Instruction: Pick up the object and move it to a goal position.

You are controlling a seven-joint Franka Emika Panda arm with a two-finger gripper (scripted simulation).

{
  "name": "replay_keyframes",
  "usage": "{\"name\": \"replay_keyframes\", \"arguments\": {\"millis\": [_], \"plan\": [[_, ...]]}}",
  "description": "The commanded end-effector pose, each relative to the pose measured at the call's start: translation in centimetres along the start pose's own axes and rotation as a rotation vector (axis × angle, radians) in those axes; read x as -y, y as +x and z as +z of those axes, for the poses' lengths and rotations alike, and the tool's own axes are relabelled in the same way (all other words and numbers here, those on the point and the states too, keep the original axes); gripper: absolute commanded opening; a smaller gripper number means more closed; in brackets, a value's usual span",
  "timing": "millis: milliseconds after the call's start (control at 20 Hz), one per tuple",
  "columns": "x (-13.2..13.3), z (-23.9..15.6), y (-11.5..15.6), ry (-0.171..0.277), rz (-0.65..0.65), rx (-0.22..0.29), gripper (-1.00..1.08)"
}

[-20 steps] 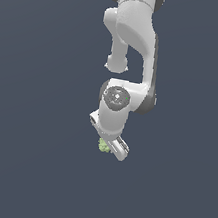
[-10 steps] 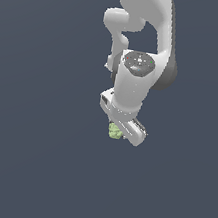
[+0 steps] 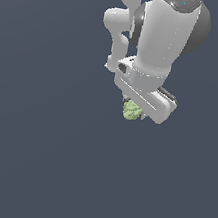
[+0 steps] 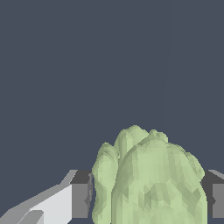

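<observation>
The object (image 3: 131, 110) shows as a small, pale yellow-green lump, bumpy all over, its surface broken into little faceted knobs like a crumpled blob. In the wrist view it (image 4: 148, 179) fills the space between the two dark finger pads (image 4: 80, 194), one on each side, and both press against its flanks. So the gripper (image 3: 136, 110) is pinching the object, fingers drawn in on it. In the exterior view the blob peeks out beneath the white hand, much narrower than that wide, boxy hand. The arm (image 3: 164, 34) above is smooth, glossy white with rounded joints and a dark grey band. All around is flat, plain dark slate-grey; nothing else crowds the object.
</observation>
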State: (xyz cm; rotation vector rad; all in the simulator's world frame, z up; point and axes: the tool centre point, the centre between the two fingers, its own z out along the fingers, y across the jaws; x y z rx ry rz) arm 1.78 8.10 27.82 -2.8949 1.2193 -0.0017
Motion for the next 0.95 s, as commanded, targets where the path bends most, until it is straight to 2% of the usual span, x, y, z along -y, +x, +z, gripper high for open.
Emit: {"name": "replay_keyframes", "arguments": {"millis": [0, 450, 900], "plan": [[0.1, -2.2, -0.9, -0.001, 0.001, 0.0, -1.0], [0.6, -7.2, -2.9, -0.001, 0.0, 0.0, -1.0], [0.8, -7.4, -2.9, -0.001, 0.0, 0.001, -1.0]]}}
